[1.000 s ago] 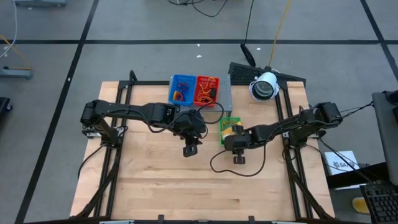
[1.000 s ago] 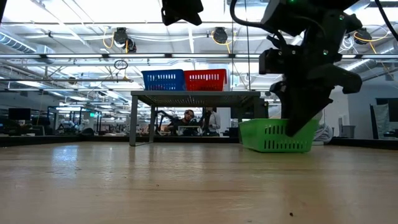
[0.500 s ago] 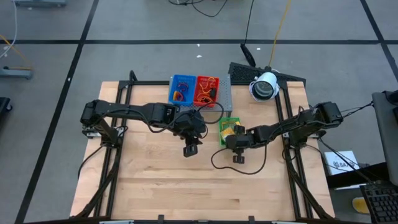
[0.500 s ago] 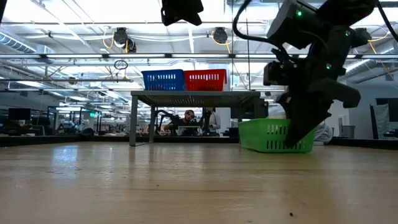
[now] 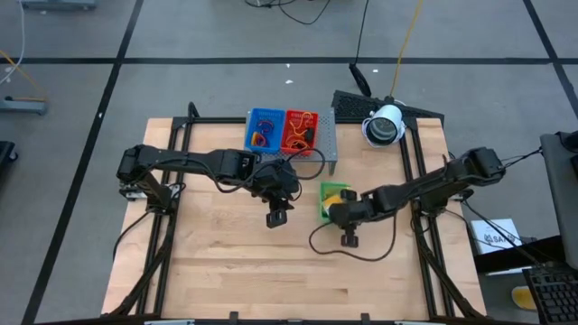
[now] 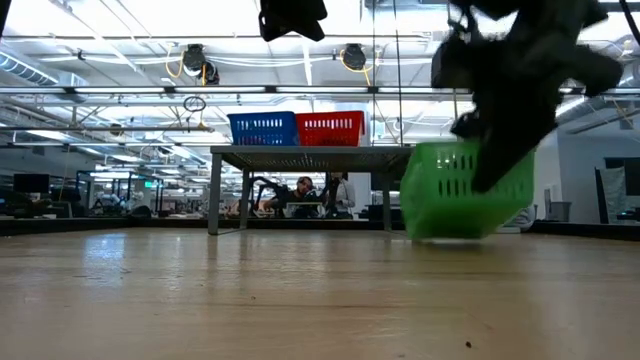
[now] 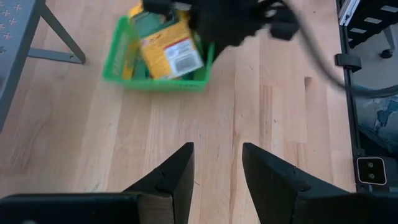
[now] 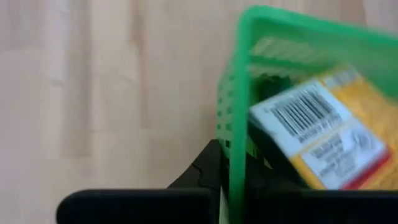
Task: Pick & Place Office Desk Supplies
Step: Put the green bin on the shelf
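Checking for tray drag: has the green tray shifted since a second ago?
Yes. In the low view the green tray has tilted and lifted, gripped by the right gripper, farther from the grey shelf's right leg.

No words or numbers can be made out anywhere. The yellow packet (image 8: 323, 140) in the green tray (image 8: 239, 93), at the right of the right wrist view, carries a barcode on a white label, but its print is too blurred to read.
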Available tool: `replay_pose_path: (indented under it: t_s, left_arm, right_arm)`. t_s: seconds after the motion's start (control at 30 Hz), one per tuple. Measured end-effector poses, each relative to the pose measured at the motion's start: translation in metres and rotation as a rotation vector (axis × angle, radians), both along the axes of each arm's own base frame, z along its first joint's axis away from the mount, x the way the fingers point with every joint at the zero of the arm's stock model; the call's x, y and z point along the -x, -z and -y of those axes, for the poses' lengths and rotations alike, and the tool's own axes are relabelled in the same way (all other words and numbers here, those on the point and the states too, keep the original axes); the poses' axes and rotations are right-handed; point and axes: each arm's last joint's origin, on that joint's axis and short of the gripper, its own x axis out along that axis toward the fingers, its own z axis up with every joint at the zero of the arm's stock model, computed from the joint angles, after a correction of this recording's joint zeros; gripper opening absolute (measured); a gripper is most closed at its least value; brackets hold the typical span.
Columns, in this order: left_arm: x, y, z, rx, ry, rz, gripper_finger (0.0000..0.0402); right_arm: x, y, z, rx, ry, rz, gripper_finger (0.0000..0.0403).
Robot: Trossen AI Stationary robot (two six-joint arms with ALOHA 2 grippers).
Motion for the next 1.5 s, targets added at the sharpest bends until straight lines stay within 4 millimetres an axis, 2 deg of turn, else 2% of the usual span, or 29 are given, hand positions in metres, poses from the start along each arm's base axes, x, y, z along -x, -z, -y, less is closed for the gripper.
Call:
replay_pose_path:
  t_s: [0.17, 0.3, 0.43, 0.57, 0.9, 1.13, 1.27, 1.5]
  left_arm:
    - [0.000, 0.000, 0.000, 0.001, -0.001, 0.000, 0.0145]
    - [0.000, 0.000, 0.000, 0.001, -0.002, 0.000, 0.0145]
    - [0.000, 0.000, 0.000, 0.003, -0.004, 0.000, 0.0145]
    - [-0.001, -0.001, 0.000, 0.012, -0.014, 0.009, 0.0145]
    - [-0.005, -0.005, 0.003, 0.029, -0.019, 0.071, 0.0145]
    - [-0.004, -0.003, 0.002, 0.037, -0.034, 0.047, 0.0145]
    - [-0.004, -0.003, 0.002, 0.037, -0.033, 0.047, 0.0145]
    - [-0.004, -0.003, 0.002, 0.038, -0.033, 0.045, 0.0145]
  right_arm:
    - [0.000, -0.032, -0.020, 0.077, -0.025, -0.001, 0.0000]
    - [0.001, -0.062, -0.024, 0.197, -0.011, -0.039, 0.0000]
    - [-0.001, -0.088, -0.013, 0.324, 0.007, -0.055, 0.0000]
    - [-0.007, -0.107, 0.009, 0.420, 0.011, -0.061, 0.0000]
    - [-0.013, -0.113, 0.090, 0.507, 0.067, -0.145, 0.0000]
    - [-0.008, -0.112, 0.136, 0.432, 0.089, -0.158, 0.0000]
    - [-0.011, -0.112, 0.147, 0.396, 0.058, -0.112, 0.0000]
    - [-0.017, -0.112, 0.147, 0.389, 0.012, -0.064, 0.0000]
